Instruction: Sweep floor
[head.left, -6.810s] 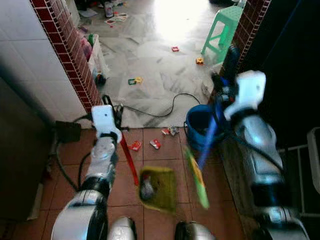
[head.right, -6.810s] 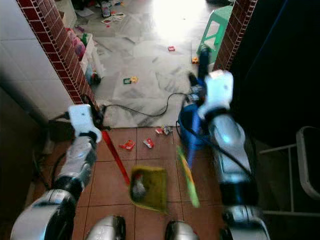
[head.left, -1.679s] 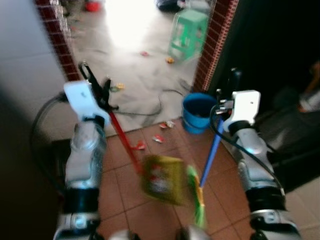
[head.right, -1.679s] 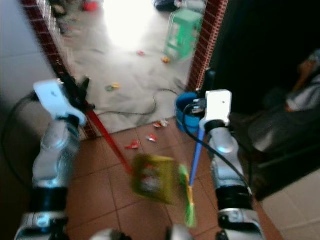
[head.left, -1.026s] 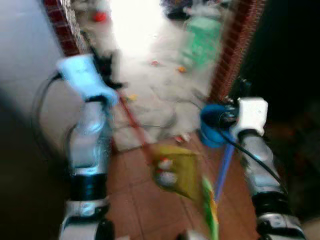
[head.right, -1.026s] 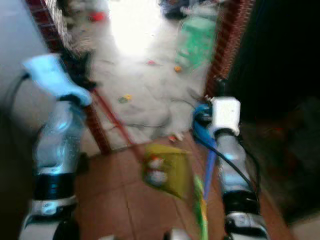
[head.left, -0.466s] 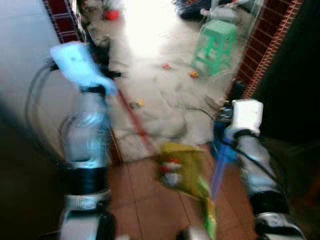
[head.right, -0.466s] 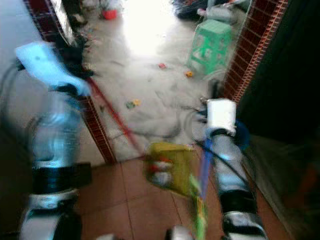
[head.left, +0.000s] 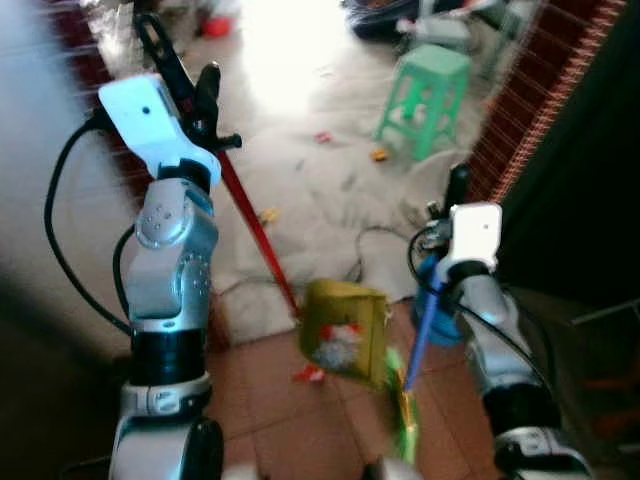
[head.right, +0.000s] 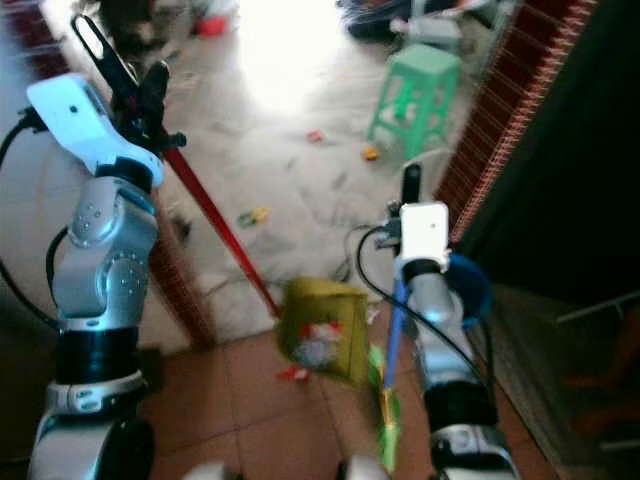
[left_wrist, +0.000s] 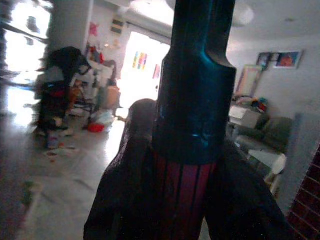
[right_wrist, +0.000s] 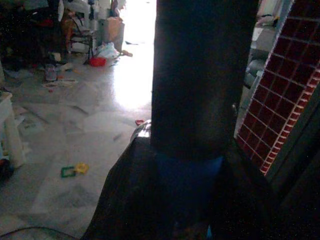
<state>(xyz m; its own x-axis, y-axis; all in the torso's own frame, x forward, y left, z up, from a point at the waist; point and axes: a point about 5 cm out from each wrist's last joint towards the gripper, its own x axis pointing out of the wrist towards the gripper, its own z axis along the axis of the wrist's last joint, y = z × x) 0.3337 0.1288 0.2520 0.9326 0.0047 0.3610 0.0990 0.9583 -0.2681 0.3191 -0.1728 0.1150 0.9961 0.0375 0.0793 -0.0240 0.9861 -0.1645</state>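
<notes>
The camera has swung and moved up toward the doorway over the last seconds: the marble room beyond now takes up more of the head views, and the blue bucket (head.right: 468, 283), which stood ahead of the right arm, now sits just beside and partly behind it. The left gripper (head.left: 190, 85) has risen from low near the tiles to high at the left, its fingers pressed around the red handle (head.left: 255, 230) of the dustpan (head.left: 345, 332), which hangs above the terracotta tiles with some litter already in it. The right gripper (head.right: 408, 192) is clamped on the blue broom handle (head.right: 394, 335), the green bristles (head.right: 385, 410) trailing low by the robot's feet. Both wrist views confirm a handle pinched between dark fingers. I judge this as a carry between patches: one lot is collected and the robot is heading for the scraps left on the marble, a red one (head.right: 314, 136), an orange one (head.right: 370, 154) and a yellow-green one (head.right: 251, 216), with a further red scrap (head.left: 308, 375) on the tiles just under the pan. Room is tight at the threshold: a brick-edged wall (head.left: 130, 185) stands close on the left, a brick pier (head.right: 495, 120) on the right, and a black cable (head.left: 370, 245) loops across the marble near the bucket, where it could snag the broom. Beyond, the floor opens out, with a green stool (head.right: 414, 85) standing to the right of the passage.
</notes>
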